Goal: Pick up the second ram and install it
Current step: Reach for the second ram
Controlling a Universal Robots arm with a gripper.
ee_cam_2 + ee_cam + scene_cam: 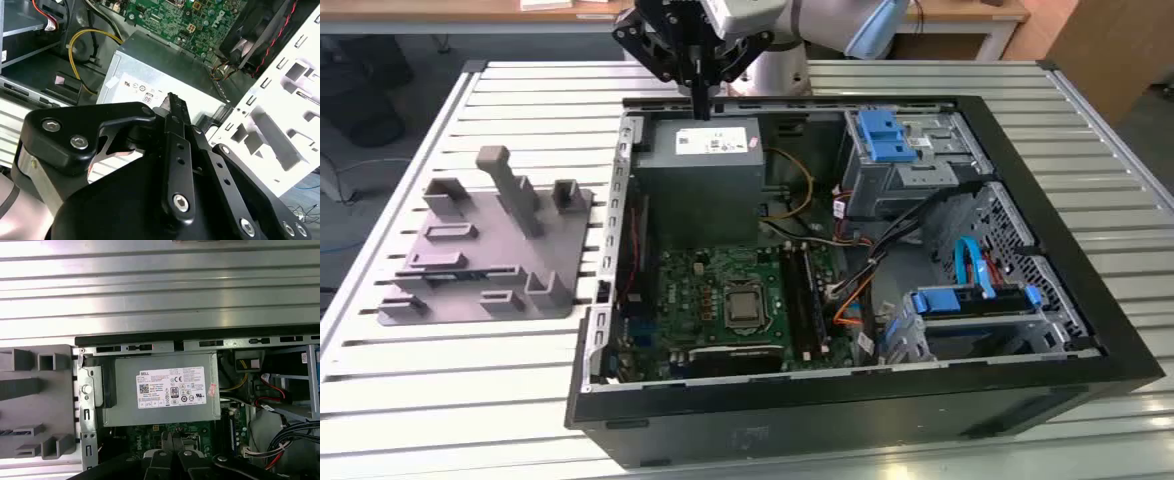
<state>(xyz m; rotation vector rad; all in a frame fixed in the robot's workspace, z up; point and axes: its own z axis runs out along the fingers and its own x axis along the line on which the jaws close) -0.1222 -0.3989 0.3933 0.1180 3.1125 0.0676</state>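
My gripper (704,108) hangs over the back of the open computer case (1121,360), above the grey power supply (700,160). Its fingers (169,441) are shut, with nothing visible between them; in the second wrist view they (173,107) point down at the power supply's label. The second ram (443,274) lies as a dark sliver in a slot of the grey holder plate (480,300) at the exterior view's left, well apart from the gripper. In the first wrist view it shows as a thin bluish strip (11,431). The long black memory slots (803,300) sit beside the processor socket on the green motherboard.
The case lies open on a white slatted table (520,100). Inside are blue drive brackets (887,135), a second blue bracket (961,300), yellow and black cables (787,190) and a fan (255,30). Upright blocks (514,190) stand on the holder plate.
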